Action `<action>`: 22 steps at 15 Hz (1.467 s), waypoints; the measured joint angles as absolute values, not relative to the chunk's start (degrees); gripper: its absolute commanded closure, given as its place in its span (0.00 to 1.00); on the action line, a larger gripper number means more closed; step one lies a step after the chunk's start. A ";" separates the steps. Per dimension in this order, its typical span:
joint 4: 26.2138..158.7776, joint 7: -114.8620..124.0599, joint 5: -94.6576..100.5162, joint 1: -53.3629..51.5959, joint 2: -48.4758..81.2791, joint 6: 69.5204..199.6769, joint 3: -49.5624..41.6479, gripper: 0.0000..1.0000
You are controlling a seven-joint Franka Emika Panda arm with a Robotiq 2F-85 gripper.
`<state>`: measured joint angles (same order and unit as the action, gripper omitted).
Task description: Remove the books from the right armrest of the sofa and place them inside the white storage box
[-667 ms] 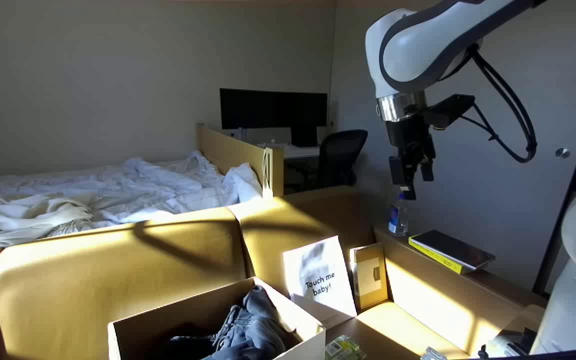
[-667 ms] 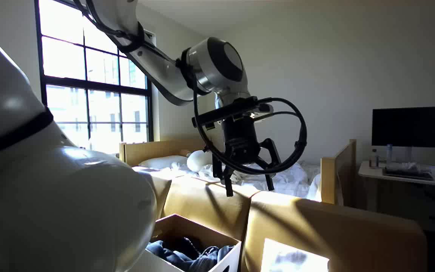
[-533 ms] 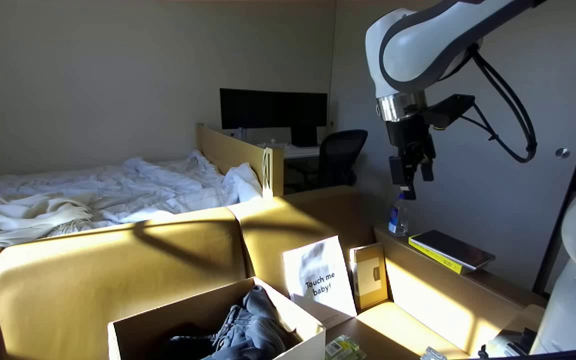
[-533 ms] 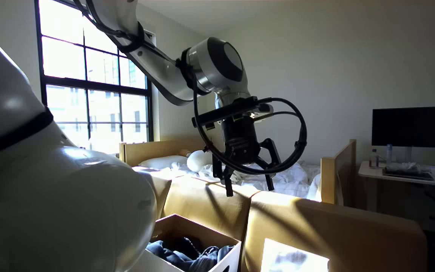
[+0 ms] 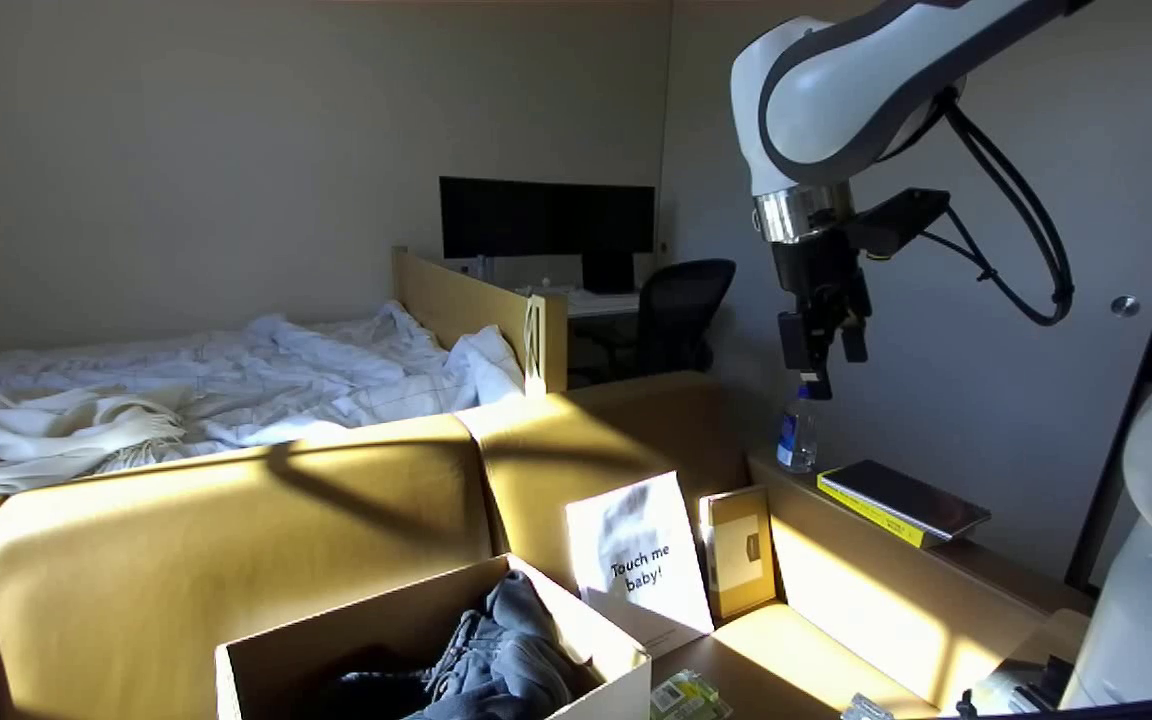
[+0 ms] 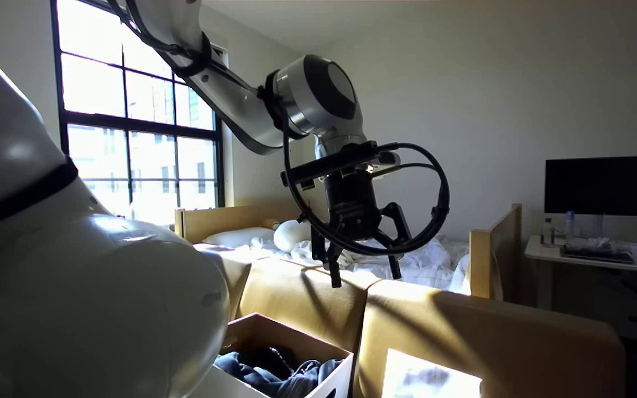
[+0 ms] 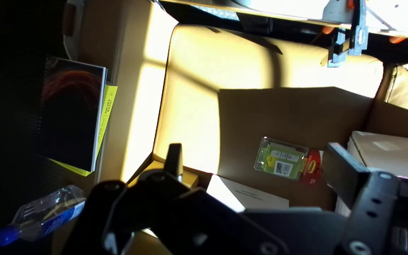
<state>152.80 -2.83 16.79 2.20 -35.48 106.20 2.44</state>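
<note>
Reaching for the two stacked books (image 7: 74, 117) seems to be the step in hand: the black two-fingered jaws are hanging in the air, spread wide with nothing between them, and are apparently standing off to one side of the books rather than over them. The books are lying flat on the padded brown right armrest (image 5: 1006, 575) of the mustard-yellow upholstered sofa (image 5: 226, 570), a thin dark-covered book (image 5: 906, 497) resting on a thicker book with a bright yellow spine (image 5: 871, 511). The next move is probably calling for bringing the jaws over the armrest, lowering them and straddling the pair or just the top one, which could be sliding if poorly caught; the clear plastic bottle with a blue cap (image 5: 798, 445), standing upright at the armrest's far end, may be crowding that approach. To the left, the large rectangular cream-white storage box (image 5: 624, 690) is standing open-topped, holding a crumpled grey-blue drawstring garment (image 5: 506, 650) that is heaping up toward its right side; shadow is hiding the left of the interior, and no book is showing inside. Just right of the box, a clear plastic package with a green insert (image 5: 688, 697) is lying on the sofa, its contents being too small to make out.
</note>
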 measured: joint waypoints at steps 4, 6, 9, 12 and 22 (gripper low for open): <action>151.94 -2.86 16.79 1.90 -34.87 106.21 1.93 0.00; 150.03 -3.50 16.81 2.01 -33.18 106.22 0.50 0.00; 146.18 -3.98 16.82 2.54 -29.53 106.14 -2.54 0.00; 142.47 -2.47 16.16 4.78 -26.62 106.45 -5.34 0.00; 129.28 0.48 12.57 16.48 -14.82 110.94 -20.27 0.00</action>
